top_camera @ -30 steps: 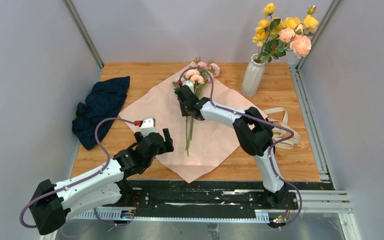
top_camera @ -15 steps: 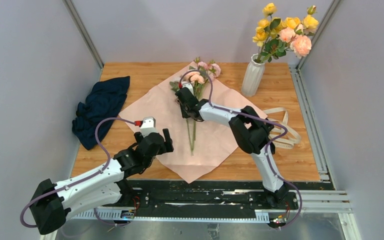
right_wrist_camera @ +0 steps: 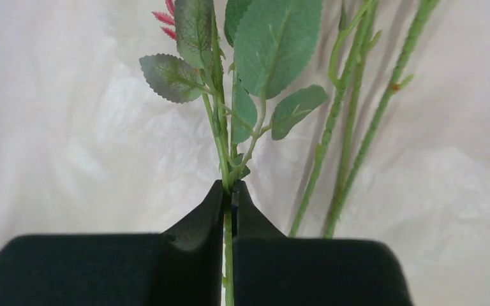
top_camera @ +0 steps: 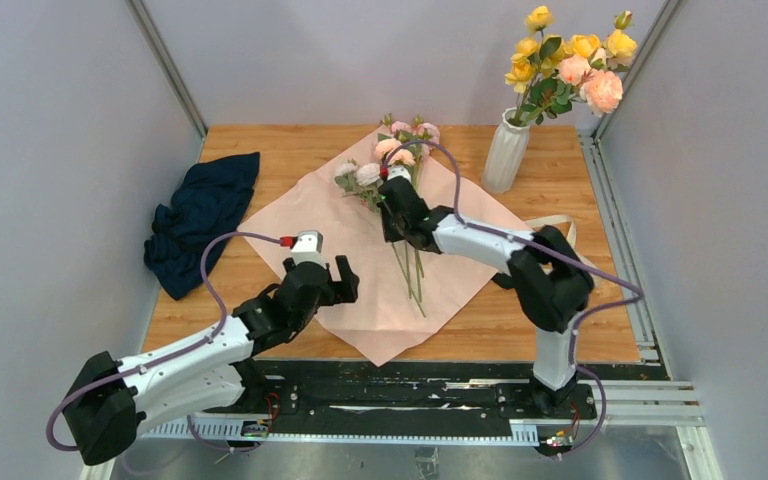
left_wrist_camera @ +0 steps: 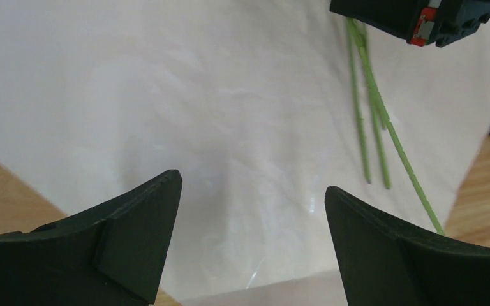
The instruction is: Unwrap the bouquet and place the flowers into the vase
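The bouquet lies unwrapped: its pink paper (top_camera: 310, 215) is spread flat on the table, and the flowers (top_camera: 400, 150), small pink roses on thin green stems (top_camera: 412, 275), rest across it. My right gripper (top_camera: 397, 222) is shut on one leafy flower stem (right_wrist_camera: 220, 140), pinched between the fingertips of the right gripper (right_wrist_camera: 230, 186), with more stems (right_wrist_camera: 344, 127) lying just to its right. My left gripper (top_camera: 320, 278) hovers open over the paper's near-left part (left_wrist_camera: 230, 95), and nothing is between the fingers of the left gripper (left_wrist_camera: 252, 185). The white ribbed vase (top_camera: 506, 152) stands at the back right.
Yellow and peach roses (top_camera: 570, 60) fill the vase. A dark blue cloth (top_camera: 200, 215) lies crumpled at the table's left edge. A cream ribbon (top_camera: 575, 265) lies loose on the wood beside the right arm's elbow. Metal frame posts rise at both back corners.
My right gripper has closed on a stem and shifted right, swinging the flowers and stems with it. The left gripper has moved slightly right over the paper, still open.
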`<action>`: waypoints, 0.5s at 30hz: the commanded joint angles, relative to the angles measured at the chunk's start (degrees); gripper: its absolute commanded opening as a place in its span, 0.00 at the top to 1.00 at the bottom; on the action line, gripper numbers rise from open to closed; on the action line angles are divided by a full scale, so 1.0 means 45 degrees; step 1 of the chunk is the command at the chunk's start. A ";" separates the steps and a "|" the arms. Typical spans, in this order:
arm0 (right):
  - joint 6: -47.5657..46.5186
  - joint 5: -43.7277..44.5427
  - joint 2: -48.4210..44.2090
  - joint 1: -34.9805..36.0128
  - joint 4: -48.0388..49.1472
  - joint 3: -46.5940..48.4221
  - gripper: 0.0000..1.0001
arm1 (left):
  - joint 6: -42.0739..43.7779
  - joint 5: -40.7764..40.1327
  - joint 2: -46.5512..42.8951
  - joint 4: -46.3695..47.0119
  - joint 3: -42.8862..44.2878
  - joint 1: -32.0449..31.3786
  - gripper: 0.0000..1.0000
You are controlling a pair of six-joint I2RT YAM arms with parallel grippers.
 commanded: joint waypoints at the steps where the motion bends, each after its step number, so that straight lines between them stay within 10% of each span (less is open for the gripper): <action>1: -0.0067 -0.0095 -0.2867 -0.0103 0.1443 -0.1344 1.00 | 0.1052 0.2938 -0.0283 0.3717 -0.0561 0.0282 0.08; 15: 0.0974 -0.1676 -0.8310 0.0151 0.3258 -0.4467 1.00 | 0.1240 0.8934 0.0869 0.9322 0.0851 0.0266 0.13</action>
